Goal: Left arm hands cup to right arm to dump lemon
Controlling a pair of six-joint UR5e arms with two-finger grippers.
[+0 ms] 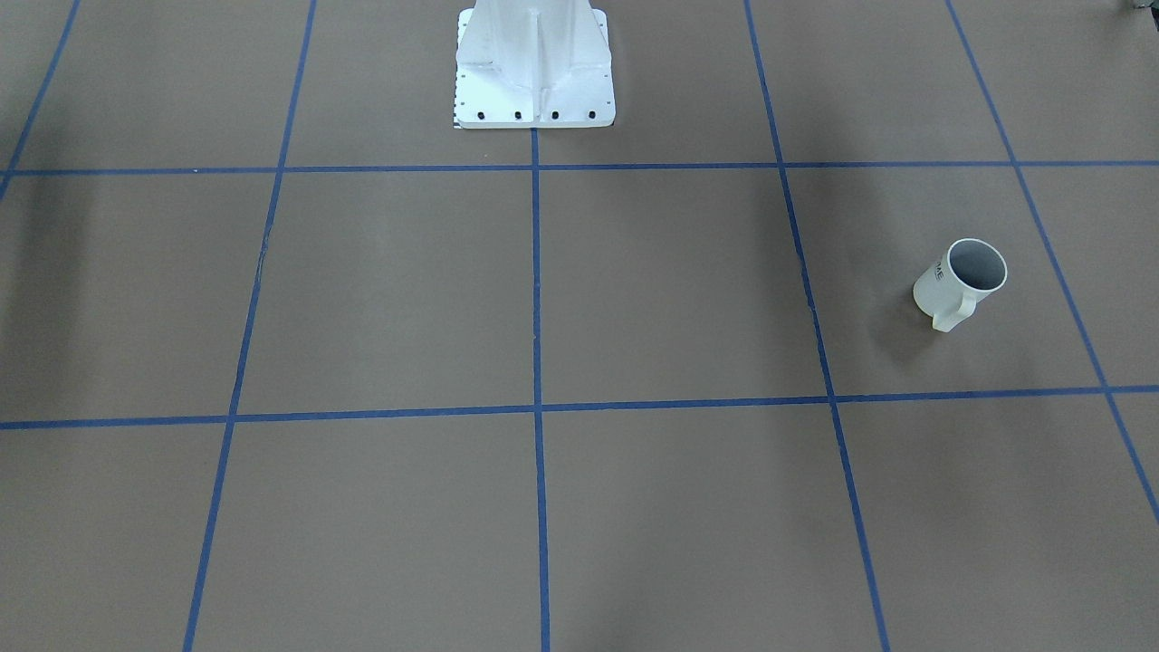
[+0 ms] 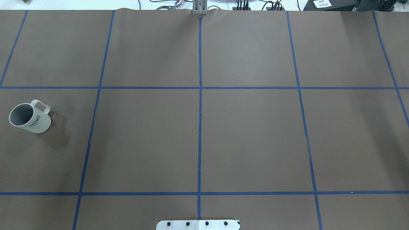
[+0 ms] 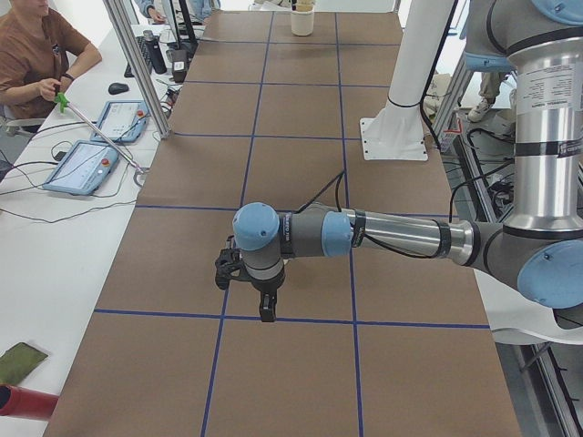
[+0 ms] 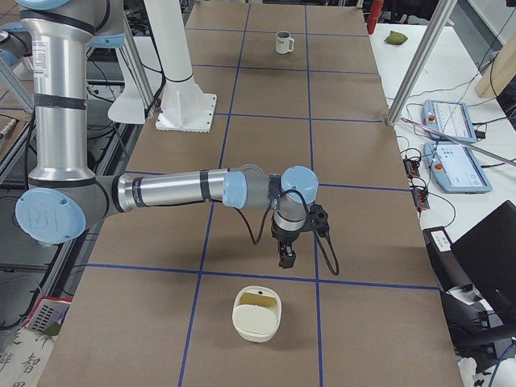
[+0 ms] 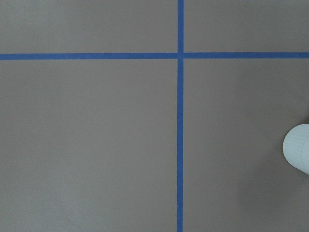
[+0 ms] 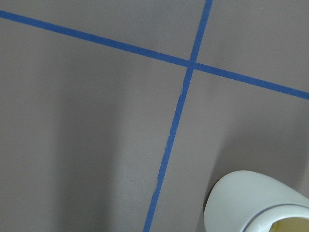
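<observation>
Standing white cup [image 2: 29, 118], squared handle, HOME lettering, grey inside; left pincer [image 3: 266, 313], right pincer [image 4: 285, 260]: state cannot tell

Brown paper-covered table [image 2: 255, 143] with a blue tape grid [image 2: 200, 127], and a white robot base plate [image 1: 534, 91] bolted on at the middle of the robot-side edge. The cup [image 2: 30, 118] stands upright inside one grid square at the robot's left end, handle toward the operators' side. A white container [image 4: 257, 314] with a yellowish inside sits at the robot's right end, near a tape line but clear of it.
</observation>
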